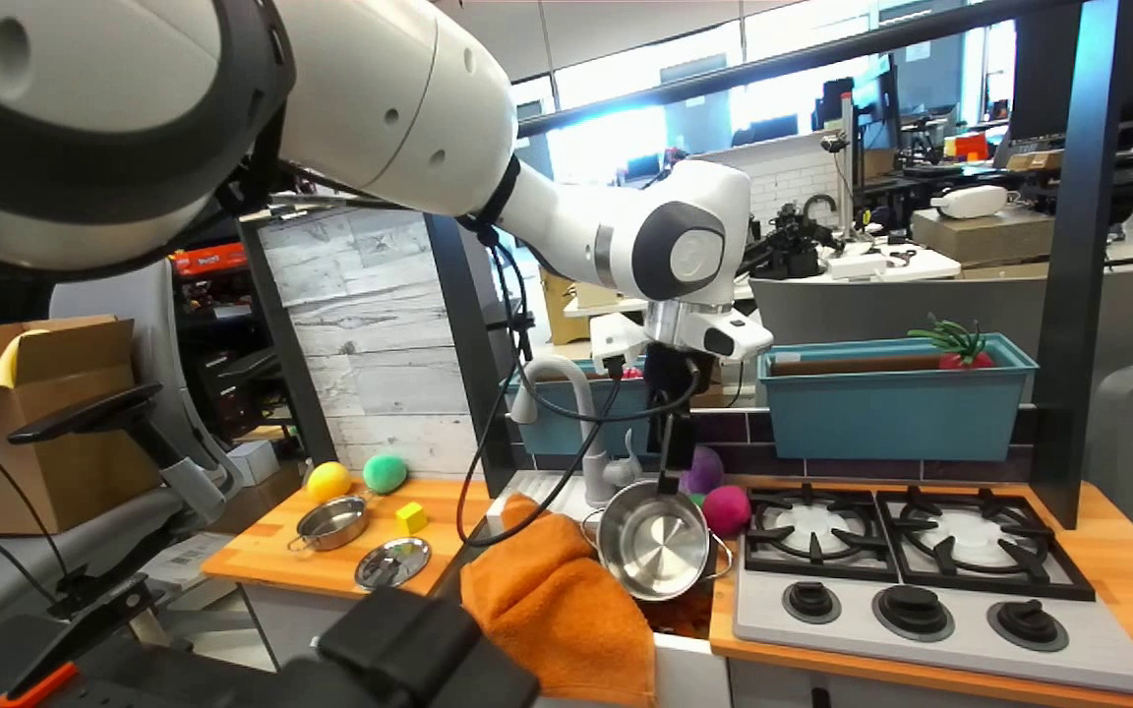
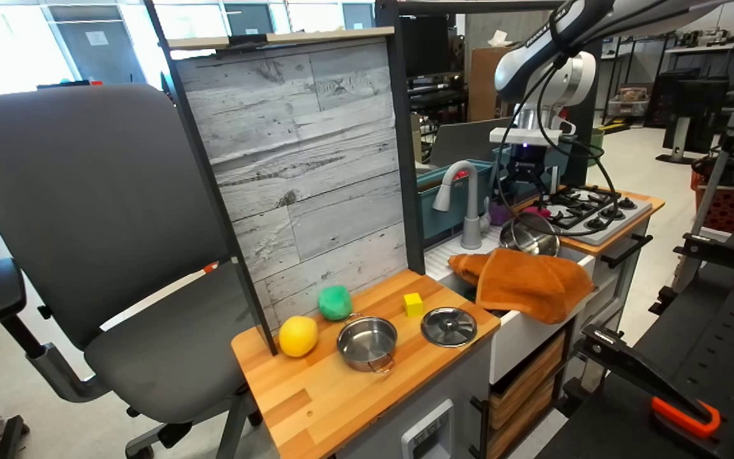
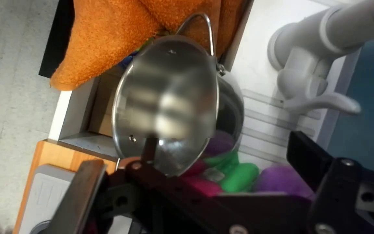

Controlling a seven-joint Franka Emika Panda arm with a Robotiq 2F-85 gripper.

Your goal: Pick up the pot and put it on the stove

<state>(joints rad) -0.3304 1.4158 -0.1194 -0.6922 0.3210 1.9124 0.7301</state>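
Note:
The shiny silver pot (image 1: 653, 541) sits tilted on its side over the sink, its mouth toward the front; it also shows in an exterior view (image 2: 536, 236) and the wrist view (image 3: 174, 97). My gripper (image 1: 670, 462) points down at the pot's upper rim. In the wrist view the gripper (image 3: 226, 149) has its fingers wide apart; one finger overlaps the pot's lower edge, the other stands apart from it. I cannot tell whether that finger touches. The stove (image 1: 970, 661), with black grates, is right beside the pot; a corner shows in the wrist view (image 3: 47, 185).
An orange towel (image 1: 557, 610) drapes over the sink front. A grey faucet (image 2: 470, 210) rises behind the sink. Pink, green and purple toys (image 3: 239, 177) lie by the pot. Another small pot (image 2: 367, 344) and lid (image 2: 448, 326) sit on the side counter. A teal bin (image 1: 891, 413) hangs behind the stove.

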